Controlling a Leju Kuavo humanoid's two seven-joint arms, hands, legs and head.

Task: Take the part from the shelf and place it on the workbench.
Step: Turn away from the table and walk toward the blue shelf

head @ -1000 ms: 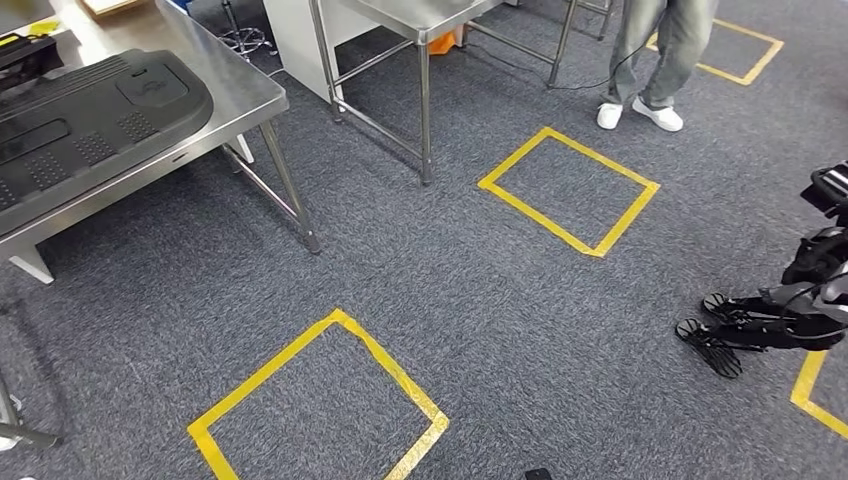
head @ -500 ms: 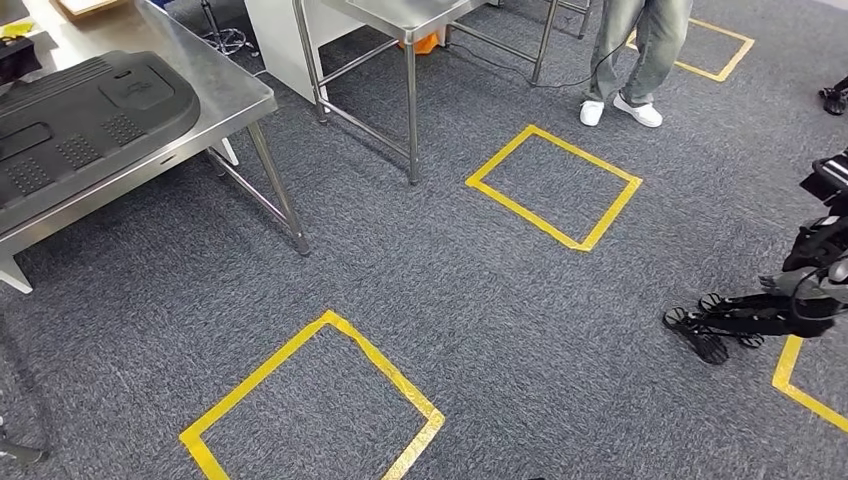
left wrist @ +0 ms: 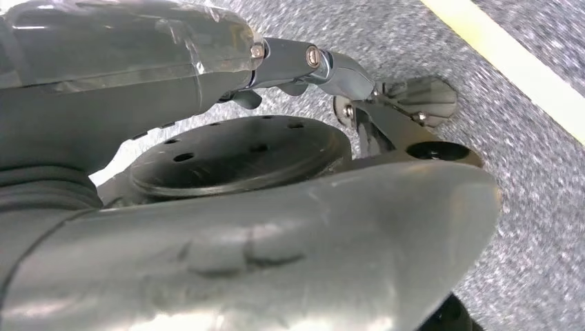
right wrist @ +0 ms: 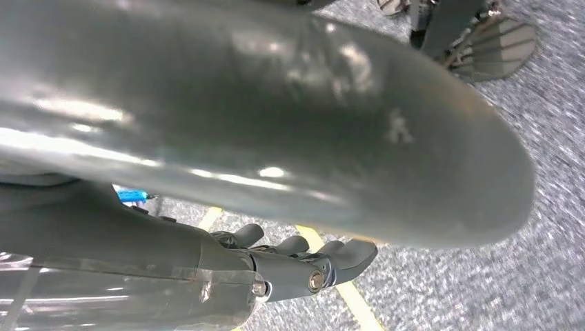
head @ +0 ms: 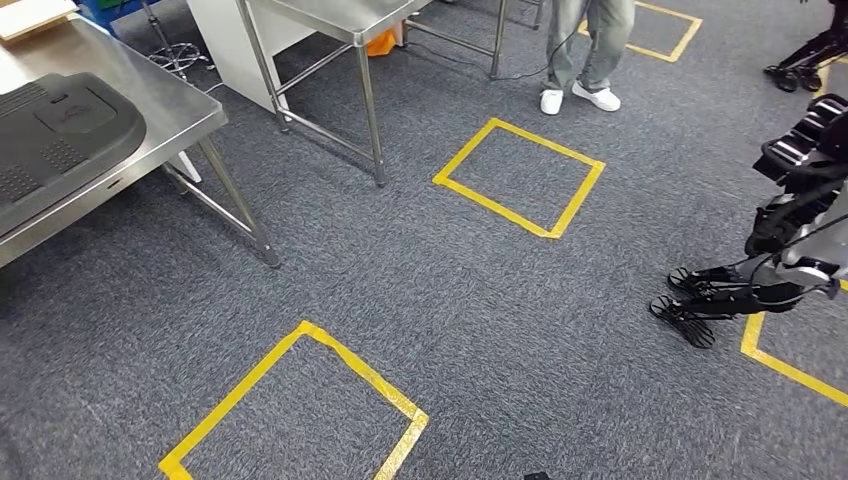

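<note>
A large black moulded part point(head: 60, 140) lies flat on the steel workbench point(head: 170, 105) at the far left of the head view. My left hand point(left wrist: 172, 83) hangs over the grey carpet, its thumb point(left wrist: 276, 255) apart from the darker fingers point(left wrist: 324, 62), and it holds nothing. My right hand point(right wrist: 227, 172) also hangs over the carpet. Its fingers point(right wrist: 310, 269) are slightly bent and away from the thumb point(right wrist: 310, 117), with nothing in them.
A second steel table point(head: 330, 20) stands behind the workbench. A person's legs point(head: 590, 40) stand at the top. Another dark robot point(head: 780, 260) crouches at the right edge. Yellow tape squares point(head: 520, 175) point(head: 300, 400) mark the carpet.
The whole picture has slid left: my camera has turned to the right. The workbench now sits further to the left edge and the other robot shows more fully.
</note>
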